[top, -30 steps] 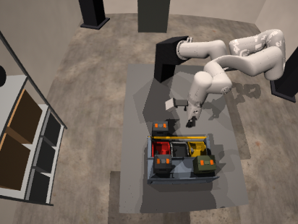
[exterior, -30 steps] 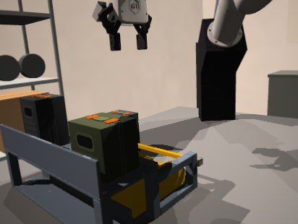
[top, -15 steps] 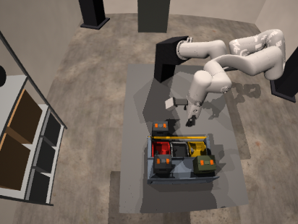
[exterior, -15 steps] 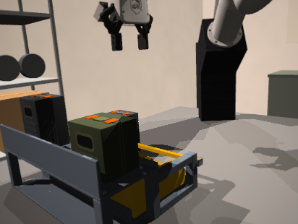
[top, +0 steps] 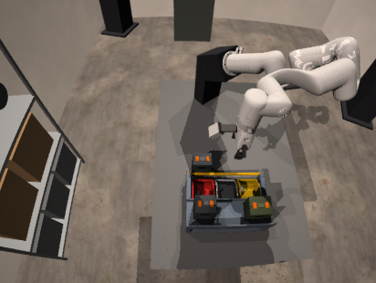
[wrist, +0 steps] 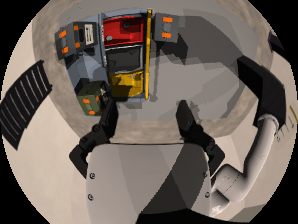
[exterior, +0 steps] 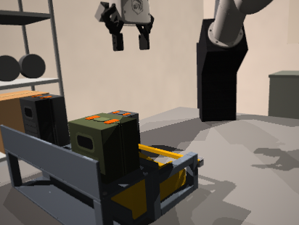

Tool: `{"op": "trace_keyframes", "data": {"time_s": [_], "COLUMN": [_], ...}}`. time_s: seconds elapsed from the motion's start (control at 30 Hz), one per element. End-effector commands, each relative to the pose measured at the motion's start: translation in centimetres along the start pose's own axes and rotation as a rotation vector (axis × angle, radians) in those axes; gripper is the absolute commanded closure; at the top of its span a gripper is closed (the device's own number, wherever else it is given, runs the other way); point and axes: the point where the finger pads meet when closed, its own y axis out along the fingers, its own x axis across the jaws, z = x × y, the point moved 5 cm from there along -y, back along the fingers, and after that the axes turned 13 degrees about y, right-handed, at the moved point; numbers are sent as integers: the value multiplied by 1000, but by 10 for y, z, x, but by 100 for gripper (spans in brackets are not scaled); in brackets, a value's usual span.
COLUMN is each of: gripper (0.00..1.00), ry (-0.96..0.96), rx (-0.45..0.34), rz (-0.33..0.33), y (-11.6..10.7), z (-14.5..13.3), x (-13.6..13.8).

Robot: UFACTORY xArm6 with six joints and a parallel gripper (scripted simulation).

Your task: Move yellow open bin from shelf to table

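The yellow open bin (top: pixel 248 187) (wrist: pixel 127 83) sits at the right end of the low grey shelf (top: pixel 228 225) (exterior: pixel 47 154), next to a dark bin (top: pixel 224 188) (wrist: pixel 121 60) and a red bin (top: pixel 203 186) (wrist: pixel 123 27). In the exterior view only its yellow side (exterior: pixel 174 181) shows, low in the frame. A yellow rail (top: pixel 224 173) (exterior: pixel 160 152) (wrist: pixel 148 52) runs along the bins' side. My gripper (top: pixel 239 154) (exterior: pixel 130 43) (wrist: pixel 147 106) is open and empty. It hangs high above the table (top: pixel 182 114), beside the shelf and apart from the yellow bin.
A green case (top: pixel 257 207) (exterior: pixel 101 145) and a dark case (top: pixel 205 206) (exterior: pixel 41 117) stand on the shelf. Another dark case (top: pixel 202 161) stands on the table by it. The black arm pedestal (top: pixel 212 73) (exterior: pixel 221 72) is at the back. A tall rack (top: pixel 36 183) stands far left.
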Motion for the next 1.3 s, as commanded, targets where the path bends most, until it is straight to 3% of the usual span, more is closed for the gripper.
{"op": "trace_keyframes", "data": {"time_s": [0.0, 0.6, 0.77, 1.17, 1.27], "gripper": [0, 0, 0, 0, 0], "ry": [-1, -1, -1, -1, -1], "rx": [1, 1, 1, 1, 1], "rz": [2, 2, 2, 2, 2], "y": [-1, -1, 54, 54, 86], "z": [0, 0, 1, 1, 1], "x": [-1, 1, 1, 1, 2]}}
